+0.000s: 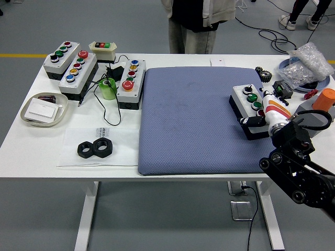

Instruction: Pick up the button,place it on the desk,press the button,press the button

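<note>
A white-topped button box [246,99] on a black base lies on the right side of the blue mat [193,120]. On its top I see a black knob and green buttons in a row. My right hand [257,118], white with orange stripes, sits low over the box's near end and hides that end. Nothing is lifted, and the box rests flat on the mat. The left arm is out of view.
Three more button boxes [131,82] [78,72] [62,56] and a small switch box [102,49] stand at the far left, with a green tape roll [108,89]. A tray [44,109] and black nuts [96,148] lie near the left. A plastic bag [309,60] and an orange object [325,98] crowd the right edge. A person [196,23] stands at the far side.
</note>
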You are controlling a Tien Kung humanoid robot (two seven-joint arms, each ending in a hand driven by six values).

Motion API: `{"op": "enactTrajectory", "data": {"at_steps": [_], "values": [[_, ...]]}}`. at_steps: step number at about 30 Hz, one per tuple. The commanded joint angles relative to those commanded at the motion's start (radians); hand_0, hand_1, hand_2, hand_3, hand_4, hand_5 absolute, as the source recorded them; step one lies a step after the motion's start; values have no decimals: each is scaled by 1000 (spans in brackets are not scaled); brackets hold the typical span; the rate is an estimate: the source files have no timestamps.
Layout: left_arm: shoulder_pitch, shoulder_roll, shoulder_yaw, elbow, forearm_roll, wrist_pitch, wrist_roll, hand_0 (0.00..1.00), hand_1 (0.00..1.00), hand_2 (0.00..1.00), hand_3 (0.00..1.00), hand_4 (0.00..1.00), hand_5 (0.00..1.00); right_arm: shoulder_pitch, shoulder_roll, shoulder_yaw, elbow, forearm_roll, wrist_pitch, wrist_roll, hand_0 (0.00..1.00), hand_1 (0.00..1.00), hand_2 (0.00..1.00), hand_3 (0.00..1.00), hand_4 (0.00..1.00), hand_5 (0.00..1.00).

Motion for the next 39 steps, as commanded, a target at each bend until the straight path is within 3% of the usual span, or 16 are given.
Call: {"op": "enactTrajectory", "data": {"at_steps": [1,2,7,8,13,14,19,20,25,26,31,33,39], "values": [[0,0,1,0,-2,0,0,683,658,759,791,735,998,1,1,1,-2,-4,1,-1,985,891,947,992,987,260],[-1,0,3,0,-4,1,-1,683,656,758,790,735,998,4,4,0,-3,-6,3,-4,947,827,858,919,978,249],[-3,0,7,0,-9,2,-2,683,656,758,790,735,998,12,10,-4,-13,-22,15,-18,947,827,858,919,978,249],[-3,0,7,0,-10,3,-3,683,656,758,791,735,998,14,11,-4,-18,-23,22,-23,881,745,795,879,974,246],[-3,0,8,-1,-11,4,-3,683,656,758,791,735,998,17,16,-8,-35,-28,35,-35,881,745,795,879,974,246],[-3,0,8,-1,-12,5,-4,683,656,758,791,735,998,19,16,-8,-40,-30,37,-37,805,683,743,876,963,234],[-5,0,8,-1,-14,5,-5,683,656,758,791,735,998,26,14,-10,-51,-37,49,-40,805,683,743,876,963,234],[-5,0,9,-1,-15,5,-5,683,656,758,791,734,998,28,14,-10,-52,-38,51,-40,714,622,687,867,958,226],[-6,0,10,0,-17,5,-6,683,656,758,791,734,998,33,9,-18,-57,-45,63,-41,714,622,687,867,958,226],[-6,1,10,0,-17,5,-6,683,656,755,791,732,998,35,7,-23,-57,-48,65,-38,613,567,647,850,948,214],[-6,1,8,1,-15,4,-6,683,656,755,791,732,998,40,-4,-57,-53,-70,70,-21,613,567,647,850,948,214],[-6,1,9,1,-16,5,-7,683,655,755,792,731,998,40,-14,-79,-46,-82,71,-11,575,544,627,822,916,167],[-6,2,10,2,-19,7,-9,683,655,755,792,731,998,40,-48,-125,-32,-67,75,78,570,534,613,809,895,133]]}}
